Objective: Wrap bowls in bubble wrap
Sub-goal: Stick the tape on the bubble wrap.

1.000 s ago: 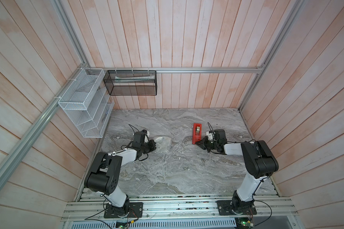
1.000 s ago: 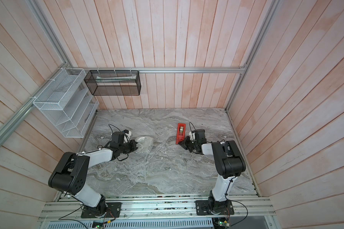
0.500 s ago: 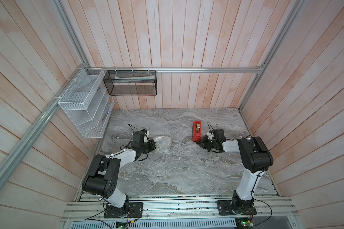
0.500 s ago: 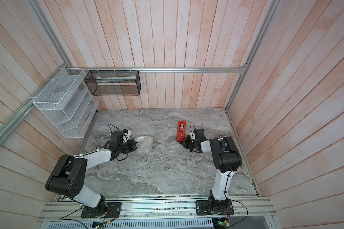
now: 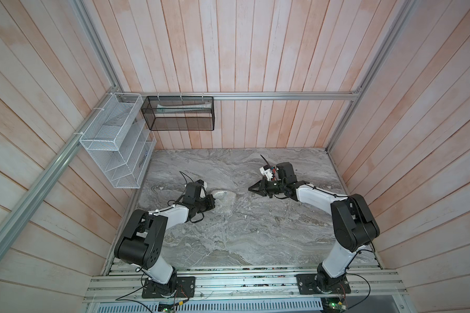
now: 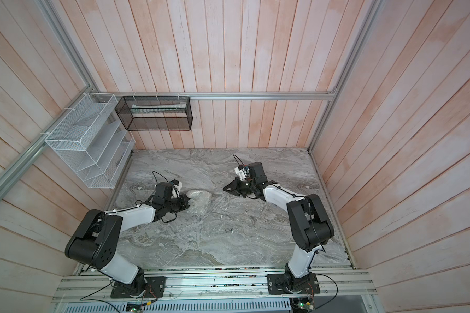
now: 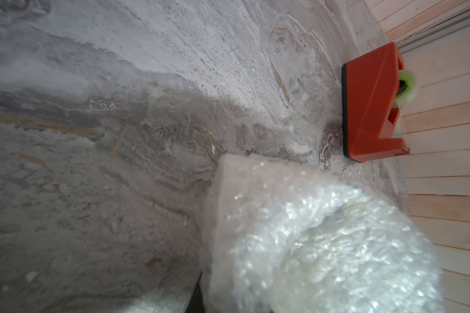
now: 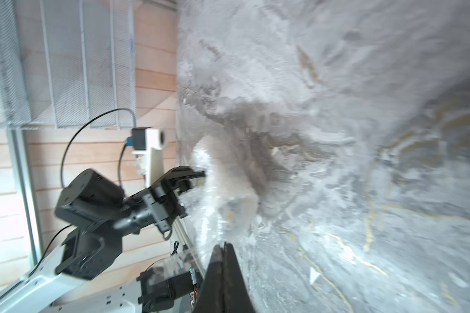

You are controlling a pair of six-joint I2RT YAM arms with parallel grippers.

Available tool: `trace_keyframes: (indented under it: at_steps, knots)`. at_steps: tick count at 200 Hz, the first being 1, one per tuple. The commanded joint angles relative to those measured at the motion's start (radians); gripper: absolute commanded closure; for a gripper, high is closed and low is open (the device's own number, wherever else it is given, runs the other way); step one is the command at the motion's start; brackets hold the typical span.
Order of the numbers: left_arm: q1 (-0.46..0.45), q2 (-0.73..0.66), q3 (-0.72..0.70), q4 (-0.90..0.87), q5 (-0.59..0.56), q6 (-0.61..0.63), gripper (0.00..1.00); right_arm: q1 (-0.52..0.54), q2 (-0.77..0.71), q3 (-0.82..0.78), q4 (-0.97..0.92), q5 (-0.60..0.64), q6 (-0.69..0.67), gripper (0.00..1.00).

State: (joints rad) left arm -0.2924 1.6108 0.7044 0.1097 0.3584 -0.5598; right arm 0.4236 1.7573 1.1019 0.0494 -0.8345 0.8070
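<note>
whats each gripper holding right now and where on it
The left gripper is clamped on the bubble wrap, at the edge of the bundle nearest its own arm. The right gripper is shut, with nothing clearly visible between its jaws.

Pale pink plank walls (image 5: pixel 255 54), aluminium rail (image 5: pixel 282 95), white wire rack (image 5: pixel 111 143), black mesh basket (image 5: pixel 179 116), grey marbled tabletop (image 5: pixel 242 235).

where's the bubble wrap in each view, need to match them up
In a top view: bubble wrap left of centre, at the tips of the left hand.
In a top view: same place.
Left wrist: close up, red tape dispenser beyond it.
Right wrist: farther off, gripped by the left hand.
Shared landmark: the grey marble table beneath it.
</note>
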Motion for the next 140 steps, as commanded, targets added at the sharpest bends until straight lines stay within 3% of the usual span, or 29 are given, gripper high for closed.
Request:
trace_keyframes:
  at_steps: [1,80,140]
  knots:
    - [-0.004,0.006,-0.016,0.03,-0.027,0.014,0.92,0.034,0.021,0.028,-0.032,-0.091,-0.006,1.0]
    - [-0.016,0.018,-0.047,0.113,-0.085,-0.112,0.92,0.175,0.088,-0.015,0.21,-0.13,0.209,1.0]
    - [-0.027,0.017,-0.048,0.13,-0.093,-0.129,0.92,0.229,0.167,-0.03,0.316,-0.112,0.267,1.0]
